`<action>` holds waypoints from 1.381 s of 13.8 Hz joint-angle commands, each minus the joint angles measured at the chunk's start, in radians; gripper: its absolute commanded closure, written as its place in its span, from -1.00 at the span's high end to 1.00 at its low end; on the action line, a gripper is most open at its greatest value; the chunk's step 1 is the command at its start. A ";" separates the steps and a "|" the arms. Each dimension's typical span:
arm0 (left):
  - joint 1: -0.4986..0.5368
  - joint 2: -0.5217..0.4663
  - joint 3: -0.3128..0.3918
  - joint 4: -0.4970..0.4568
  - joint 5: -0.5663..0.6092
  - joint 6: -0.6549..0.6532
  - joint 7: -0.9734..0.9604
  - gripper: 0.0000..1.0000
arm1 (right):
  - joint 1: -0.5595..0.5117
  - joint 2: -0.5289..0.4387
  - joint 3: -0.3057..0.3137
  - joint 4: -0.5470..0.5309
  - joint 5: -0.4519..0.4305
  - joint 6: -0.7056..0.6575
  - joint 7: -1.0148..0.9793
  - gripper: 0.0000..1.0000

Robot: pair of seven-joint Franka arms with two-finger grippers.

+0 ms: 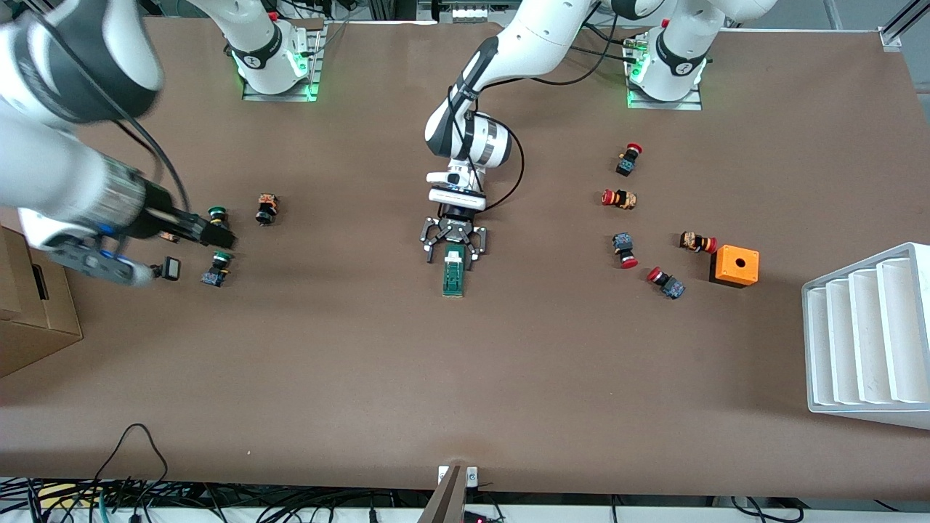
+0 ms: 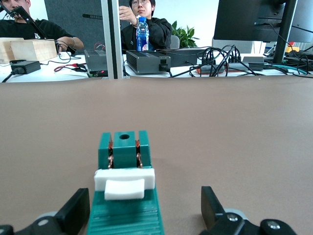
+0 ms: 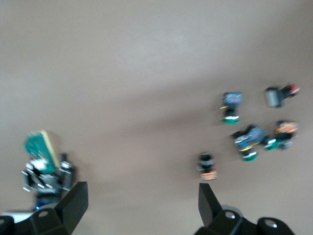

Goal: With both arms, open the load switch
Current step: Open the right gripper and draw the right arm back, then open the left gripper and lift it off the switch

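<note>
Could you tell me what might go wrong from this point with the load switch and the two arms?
1. The left end effector stands open at the white end of the load switch, which lies loose on the table; closing off-centre might push it aside rather than grip it.
2. The right end effector hangs open over the green-capped push buttons, away from the switch; swinging across low, it could knock them.

Toward my left arm's end of the table lie five red-capped push buttons, an orange box with a hole, and a white stepped tray. Toward my right arm's end lie green-capped buttons and a cardboard box.
</note>
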 commanded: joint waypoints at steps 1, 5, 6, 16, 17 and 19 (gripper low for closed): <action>0.004 -0.018 0.009 0.001 0.035 0.029 -0.061 1.00 | -0.063 -0.132 0.016 -0.137 -0.071 0.001 -0.265 1.00; 0.004 -0.034 0.009 -0.015 0.034 0.032 -0.058 1.00 | -0.119 -0.216 0.015 -0.205 -0.139 0.007 -0.487 1.00; 0.004 -0.048 0.009 -0.033 0.034 0.032 -0.058 1.00 | -0.120 -0.210 0.015 -0.193 -0.141 0.007 -0.486 1.00; 0.027 -0.178 0.009 -0.146 0.035 0.084 -0.001 1.00 | -0.116 -0.150 0.018 -0.116 -0.130 0.002 -0.476 1.00; 0.027 -0.195 0.009 -0.153 0.035 0.090 0.007 1.00 | -0.116 -0.151 0.016 -0.107 -0.130 0.008 -0.478 1.00; 0.054 -0.262 0.009 -0.183 0.035 0.177 0.020 1.00 | -0.116 -0.153 0.018 -0.101 -0.127 0.011 -0.467 1.00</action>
